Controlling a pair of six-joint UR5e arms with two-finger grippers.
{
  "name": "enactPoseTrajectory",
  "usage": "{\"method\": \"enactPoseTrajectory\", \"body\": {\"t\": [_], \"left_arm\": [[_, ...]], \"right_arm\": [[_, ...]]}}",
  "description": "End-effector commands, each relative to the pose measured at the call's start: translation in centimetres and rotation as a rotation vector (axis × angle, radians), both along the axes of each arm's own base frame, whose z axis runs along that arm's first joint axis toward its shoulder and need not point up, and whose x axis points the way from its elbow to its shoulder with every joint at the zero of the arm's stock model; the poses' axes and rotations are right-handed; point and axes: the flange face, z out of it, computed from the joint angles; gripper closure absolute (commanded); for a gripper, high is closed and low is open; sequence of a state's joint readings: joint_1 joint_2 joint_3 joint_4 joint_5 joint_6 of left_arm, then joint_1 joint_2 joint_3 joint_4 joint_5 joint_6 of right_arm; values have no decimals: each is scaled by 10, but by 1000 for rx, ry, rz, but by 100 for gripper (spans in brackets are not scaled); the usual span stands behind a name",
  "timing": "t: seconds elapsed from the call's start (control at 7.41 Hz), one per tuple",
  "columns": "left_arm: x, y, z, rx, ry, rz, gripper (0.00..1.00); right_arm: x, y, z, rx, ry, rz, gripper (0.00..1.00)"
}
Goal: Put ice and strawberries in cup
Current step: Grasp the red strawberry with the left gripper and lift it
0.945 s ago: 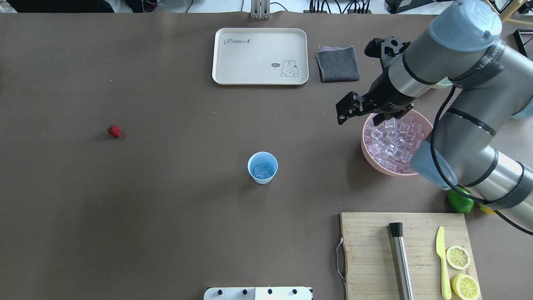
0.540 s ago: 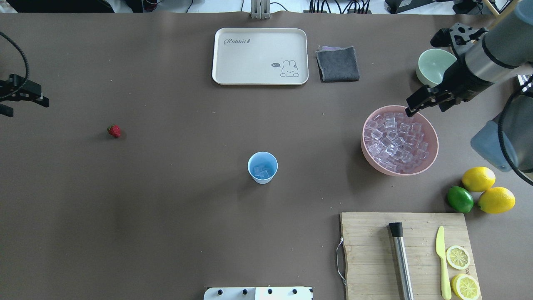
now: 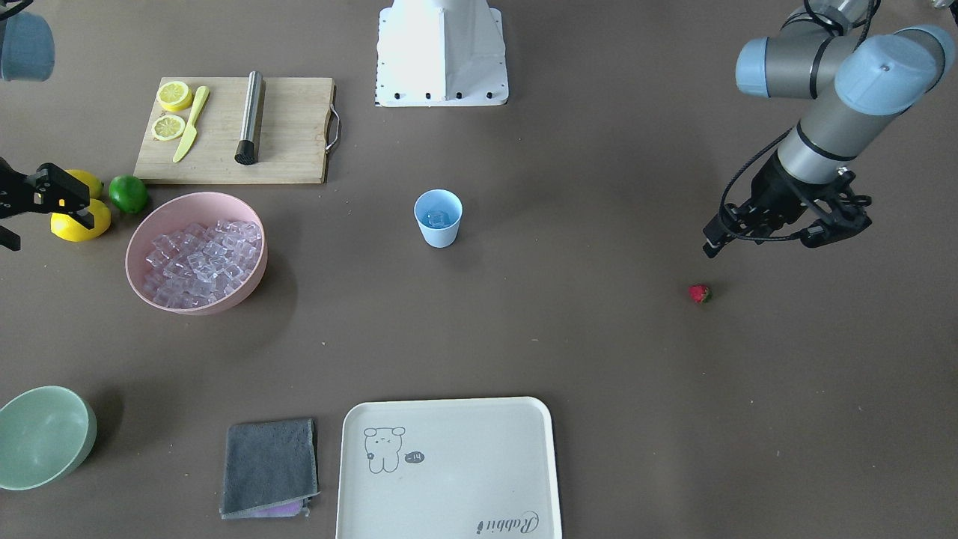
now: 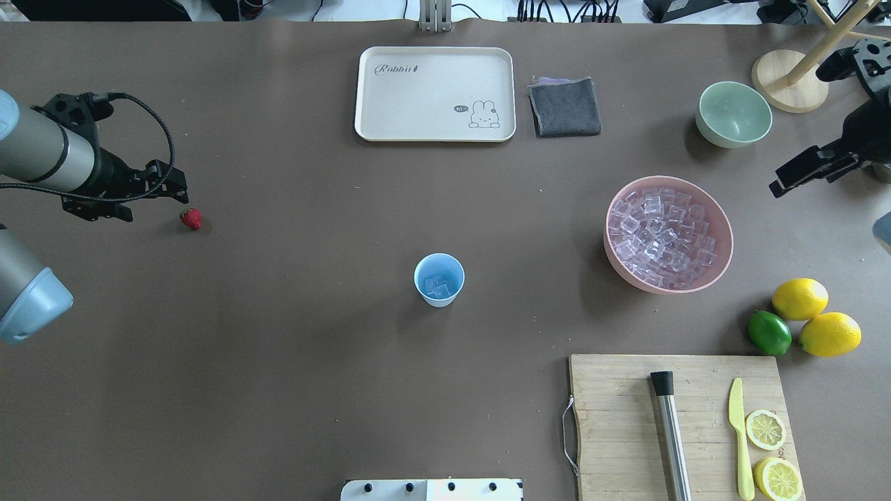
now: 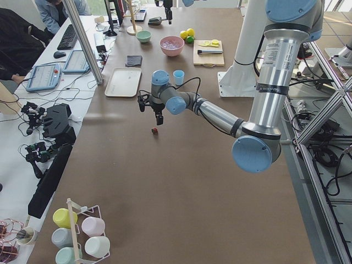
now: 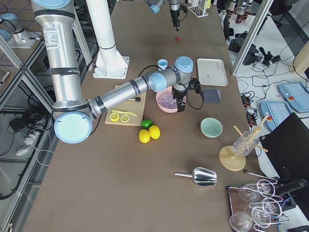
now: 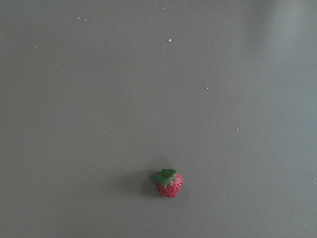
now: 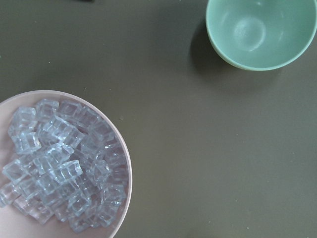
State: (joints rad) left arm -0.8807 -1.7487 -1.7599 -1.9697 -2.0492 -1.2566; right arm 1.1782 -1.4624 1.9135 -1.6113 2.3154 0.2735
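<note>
Front view: left gripper (image 3: pixel 760 241) jaws spread, empty, poised near the strawberry (image 3: pixel 699 293). The right gripper (image 3: pixel 34 221), half off-frame, looks open and empty too.
Overhead: one cup (image 4: pixel 439 280) mid-table, holding a few cubes of ice (image 4: pixel 437 287); exact count unclear.
Left wrist: one strawberry, on bare table.
Right wrist: pink bowl (image 8: pixel 130 168) heaped with cubes.
Judged step: strawberry pick. Next: centre, descend, close.

You are facing a long brown desk (image 4: pixel 278 390); beside it a white workbench (image 5: pixel 89 23) is carrying a keyboard (image 5: pixel 69 36) and tablets (image 5: pixel 43 76) in even light.
</note>
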Motion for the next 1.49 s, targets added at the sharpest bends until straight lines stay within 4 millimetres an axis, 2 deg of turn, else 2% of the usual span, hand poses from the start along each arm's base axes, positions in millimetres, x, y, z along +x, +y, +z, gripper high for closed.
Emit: {"method": "enactPoseTrajectory", "body": {"t": [0.0,0.14,0.41,0.81,1.22,1.35], "left_arm": [[34,-15,41,36,2,-9,5],[40,-22,38,35,4,-11,5],[43,-23,42,31,-2,-8,10],[50,-31,43,28,-5,-8,12],[57,-27,47,11,-9,-6,25],[61,-25,53,3,-15,0,27]], "right_arm": [[13,1,8,3,3,3,0],[14,1,7,6,3,6,0],[14,1,8,4,3,4,0],[15,7,13,-4,6,2,0],[17,11,15,-6,8,1,0],[16,11,15,-6,8,0,0]]}}
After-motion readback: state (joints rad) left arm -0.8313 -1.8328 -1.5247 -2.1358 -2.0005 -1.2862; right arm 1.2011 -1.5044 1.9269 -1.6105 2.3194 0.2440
